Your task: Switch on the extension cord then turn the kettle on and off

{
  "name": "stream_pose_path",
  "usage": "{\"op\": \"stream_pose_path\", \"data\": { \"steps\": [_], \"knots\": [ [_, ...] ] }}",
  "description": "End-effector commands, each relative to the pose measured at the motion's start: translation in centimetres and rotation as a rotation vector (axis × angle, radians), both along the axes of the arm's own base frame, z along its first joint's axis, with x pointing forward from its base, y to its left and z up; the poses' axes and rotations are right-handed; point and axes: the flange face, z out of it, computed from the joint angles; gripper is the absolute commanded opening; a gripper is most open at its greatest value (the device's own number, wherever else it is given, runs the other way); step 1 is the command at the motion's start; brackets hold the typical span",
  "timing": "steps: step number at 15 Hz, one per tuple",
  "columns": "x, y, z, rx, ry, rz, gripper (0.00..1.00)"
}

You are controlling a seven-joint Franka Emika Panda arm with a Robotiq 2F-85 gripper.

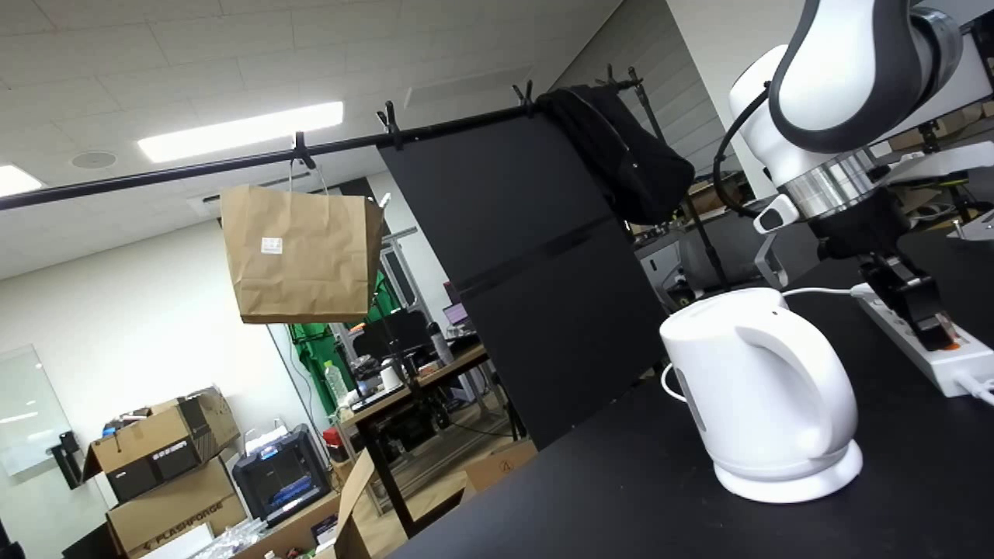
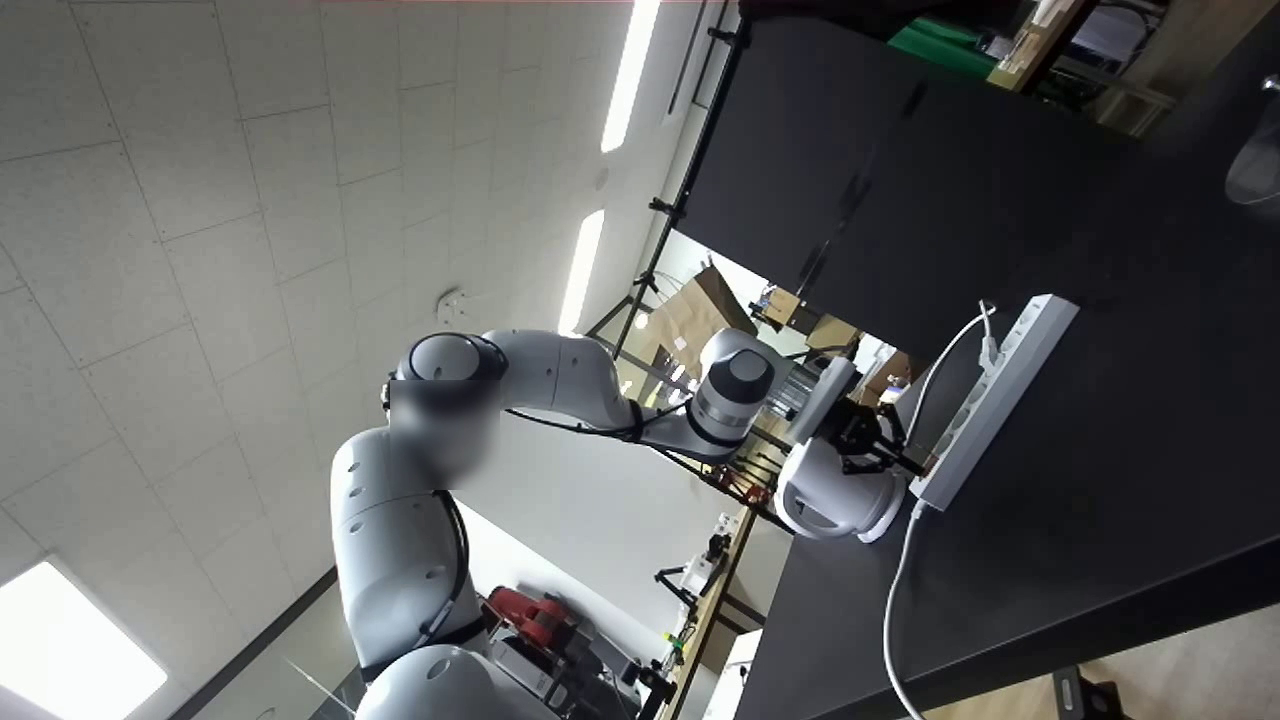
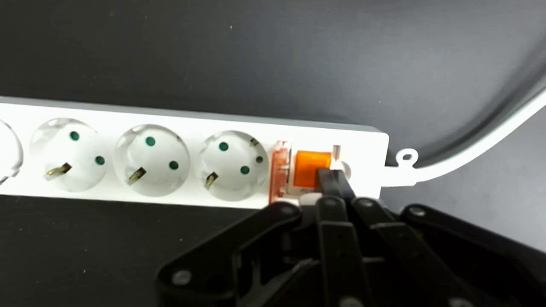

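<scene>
The extension cord is a long white strip (image 3: pixel 194 166) lying on the black table, with an orange switch (image 3: pixel 306 167) near its cable end. It also shows in both exterior views (image 1: pixel 905 330) (image 2: pixel 985 410). My gripper (image 3: pixel 335 172) is shut, with nothing seen between its fingers. Its tips are at the right edge of the orange switch and cover a corner of it; in the exterior views they reach down to the strip (image 1: pixel 938 340) (image 2: pixel 920 468). The white kettle (image 1: pixel 730 396) stands upright on its base beside the strip, partly behind the gripper in an exterior view (image 2: pixel 825 490).
A clear red flap (image 3: pixel 279 170) stands beside the switch. A white cable (image 3: pixel 473 153) leaves the strip's switch end. A plug (image 2: pixel 988 355) with a white cord sits in a socket towards the far end. A black panel (image 1: pixel 536 272) stands behind the table.
</scene>
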Motion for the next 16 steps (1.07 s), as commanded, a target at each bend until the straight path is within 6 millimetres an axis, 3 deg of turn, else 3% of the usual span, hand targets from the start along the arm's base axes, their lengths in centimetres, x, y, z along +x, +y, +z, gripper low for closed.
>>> {"op": "stream_pose_path", "data": {
  "steps": [1, 16],
  "knots": [
    [0.16, -0.34, 0.30, -0.002, -0.008, -0.003, 0.00],
    [0.03, -0.05, 0.01, -0.001, 0.003, -0.006, 0.01]
  ]
}}
